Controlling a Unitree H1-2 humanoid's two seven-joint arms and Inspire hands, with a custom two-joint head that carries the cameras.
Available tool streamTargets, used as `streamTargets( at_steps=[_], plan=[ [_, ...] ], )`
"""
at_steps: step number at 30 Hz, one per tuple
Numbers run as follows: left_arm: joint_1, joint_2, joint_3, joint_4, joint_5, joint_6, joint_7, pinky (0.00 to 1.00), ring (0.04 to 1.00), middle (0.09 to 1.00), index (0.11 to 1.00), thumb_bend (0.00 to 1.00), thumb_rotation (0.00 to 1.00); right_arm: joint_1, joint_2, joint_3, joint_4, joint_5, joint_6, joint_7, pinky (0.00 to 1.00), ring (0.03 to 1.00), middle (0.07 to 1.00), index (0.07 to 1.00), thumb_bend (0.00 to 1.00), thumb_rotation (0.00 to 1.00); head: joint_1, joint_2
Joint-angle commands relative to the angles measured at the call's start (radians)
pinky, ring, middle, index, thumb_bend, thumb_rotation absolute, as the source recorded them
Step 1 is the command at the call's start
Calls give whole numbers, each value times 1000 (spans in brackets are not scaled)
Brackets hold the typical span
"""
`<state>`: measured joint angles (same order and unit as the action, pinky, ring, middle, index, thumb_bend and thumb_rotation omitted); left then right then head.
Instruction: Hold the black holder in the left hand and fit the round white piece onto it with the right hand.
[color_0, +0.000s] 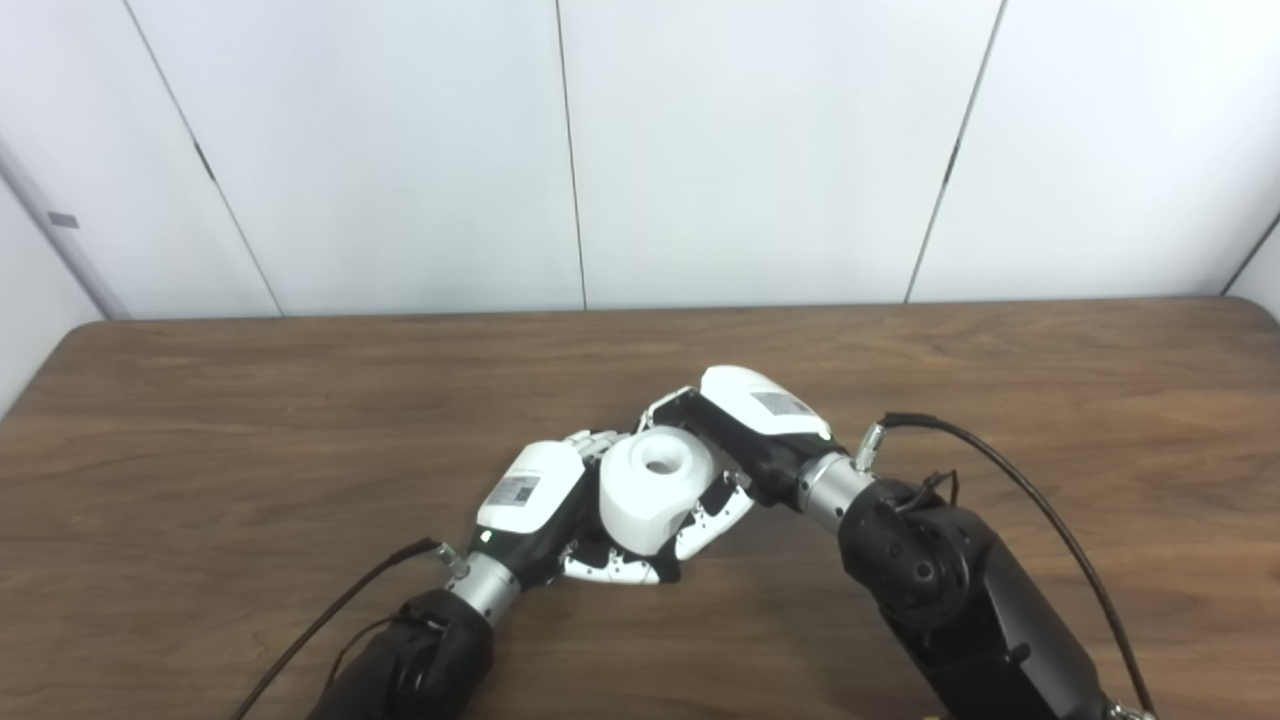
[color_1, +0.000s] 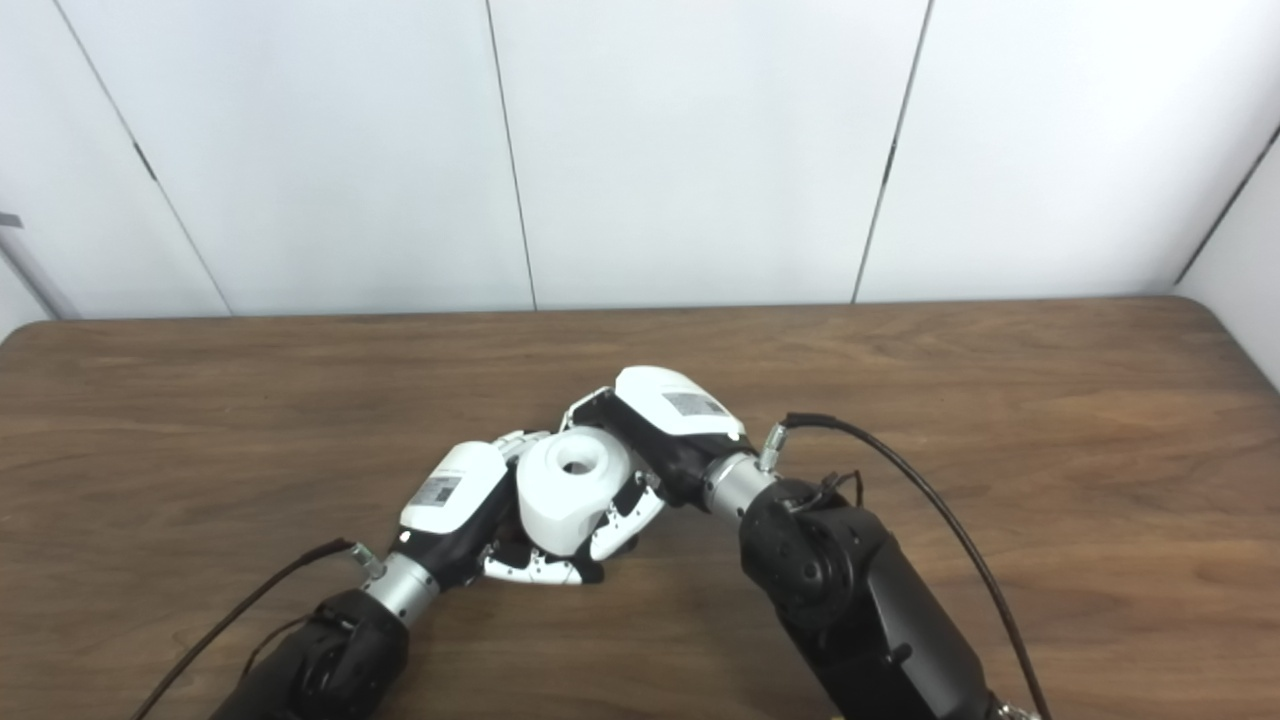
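Left eye view: round white plastic piece with a central hole (color_0: 655, 490) sandwiched between both hands at table centre, hole facing up and slightly toward the camera, axis near upright. Left hand (color_0: 545, 505) on its left side, fingers curled under and around the lower part; black holder not clearly visible, only dark bits below the white piece, presumably hidden inside the left grasp, cannot confirm. Right hand (color_0: 735, 440) pressed in from the right and above, fingers (color_0: 715, 520) wrapped on the white piece's right flank, clamped on it. Both hands touching the piece, equally near. Brown wooden table (color_0: 1000, 380) under everything. Right eye view: same cluster, white piece (color_1: 572, 488) between left hand (color_1: 460, 505) and right hand (color_1: 655, 425), hole up, dark gap beneath the piece near the left fingers (color_1: 530, 570). Likely seating stage: push needed downward along the hole axis, toward the left palm.
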<state>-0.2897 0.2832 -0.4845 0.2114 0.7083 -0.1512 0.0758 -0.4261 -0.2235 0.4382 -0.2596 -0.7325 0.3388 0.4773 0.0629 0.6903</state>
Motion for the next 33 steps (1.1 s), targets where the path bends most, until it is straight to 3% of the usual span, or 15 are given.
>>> streamTargets(
  at_steps=[1, 9, 16, 24, 33],
  plan=[
    [70, -10, -55, 55, 39, 61, -100, 897, 878, 860, 483, 524, 58, -22, 4, 10, 13, -12, -25, -7, 699, 734, 732, 480, 524, 134, 1, 1],
    [71, -9, -60, 43, 43, 74, -108, 900, 880, 863, 483, 524, 58, -24, 7, 17, 40, -15, -44, -26, 675, 710, 727, 481, 525, 134, 4, 5],
    [67, -13, -62, 45, 42, 70, -103, 894, 877, 860, 483, 525, 58, -34, 11, 20, 66, -10, -62, -32, 715, 729, 729, 480, 524, 133, 8, 11],
    [68, -14, -62, 33, 42, 80, -109, 897, 876, 856, 483, 524, 59, -37, -14, 54, 91, -32, -102, -15, 693, 736, 728, 481, 523, 136, 17, 19],
    [65, -6, -60, 15, 24, 98, -133, 908, 886, 859, 483, 524, 57, -45, -66, 83, 86, 27, -161, 35, 712, 750, 731, 481, 522, 135, 20, 31]
  ],
)
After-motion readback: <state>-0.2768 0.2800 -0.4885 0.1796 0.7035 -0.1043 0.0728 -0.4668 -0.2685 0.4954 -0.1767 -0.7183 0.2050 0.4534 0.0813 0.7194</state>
